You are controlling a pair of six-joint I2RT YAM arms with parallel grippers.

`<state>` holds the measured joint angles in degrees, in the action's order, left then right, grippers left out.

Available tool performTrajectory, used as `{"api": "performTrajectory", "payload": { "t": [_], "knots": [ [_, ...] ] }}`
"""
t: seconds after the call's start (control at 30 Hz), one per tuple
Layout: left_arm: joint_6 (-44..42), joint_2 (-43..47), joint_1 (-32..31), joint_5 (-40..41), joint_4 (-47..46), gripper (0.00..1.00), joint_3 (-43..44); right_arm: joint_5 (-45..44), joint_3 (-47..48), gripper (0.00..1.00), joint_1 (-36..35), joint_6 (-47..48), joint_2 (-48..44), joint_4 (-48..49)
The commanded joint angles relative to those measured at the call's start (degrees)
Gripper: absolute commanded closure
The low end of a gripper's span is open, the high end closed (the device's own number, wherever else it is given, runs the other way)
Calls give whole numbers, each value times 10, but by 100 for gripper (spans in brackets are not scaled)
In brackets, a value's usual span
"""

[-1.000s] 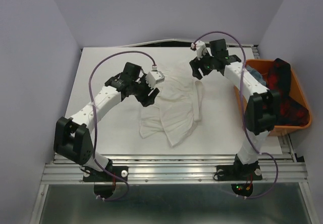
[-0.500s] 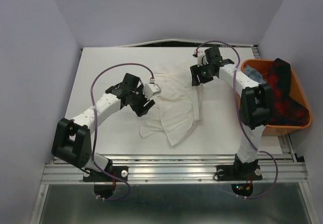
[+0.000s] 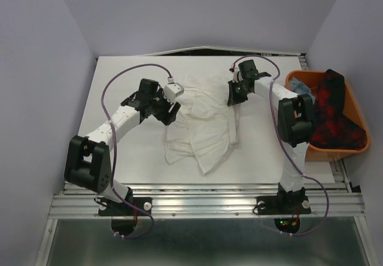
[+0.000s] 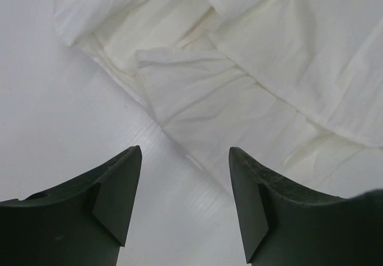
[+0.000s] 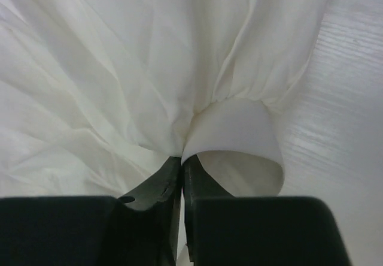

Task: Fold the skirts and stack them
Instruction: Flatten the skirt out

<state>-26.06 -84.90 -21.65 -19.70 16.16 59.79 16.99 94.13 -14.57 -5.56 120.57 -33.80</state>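
Right gripper: pinched shut on a fold at the upper right edge of the white skirt.
Left gripper: jaws apart over the skirt's left edge, holding nothing.
White skirt: rumpled, mid-frame on the table.
Others: plaid skirt and denim skirt lie in the tub, right of frame.
Risk, right: we judge the pinch thin; a pull may slip it or lift one layer only, bunching the cloth.
Risk, left: closing beside the hem, we could catch bare table.
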Motion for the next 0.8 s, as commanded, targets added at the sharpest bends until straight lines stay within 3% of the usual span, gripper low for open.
{"api": "performTrajectory", "payload": {
  "t": [0.0,0.03,0.17,0.37,0.57,0.7,0.77],
  "knots": [
    [163,-20,96,-139,-99,25,52,49,8,99,11,-7,-9,25],
    [192,-27,129,-168,-119,22,53,49,6,99,11,-4,-14,26],
    [290,-71,153,-279,-195,8,60,72,3,99,22,12,-29,29],
    [412,-148,153,-312,-305,5,48,93,3,99,22,32,-28,27],
    [480,-215,153,-298,-382,18,31,106,-9,99,38,43,-25,27],
    [493,-229,154,-303,-425,25,11,209,-18,99,52,42,-43,38],
    [497,-234,154,-298,-427,30,9,281,-32,99,74,-2,-60,53]
  ]
}}
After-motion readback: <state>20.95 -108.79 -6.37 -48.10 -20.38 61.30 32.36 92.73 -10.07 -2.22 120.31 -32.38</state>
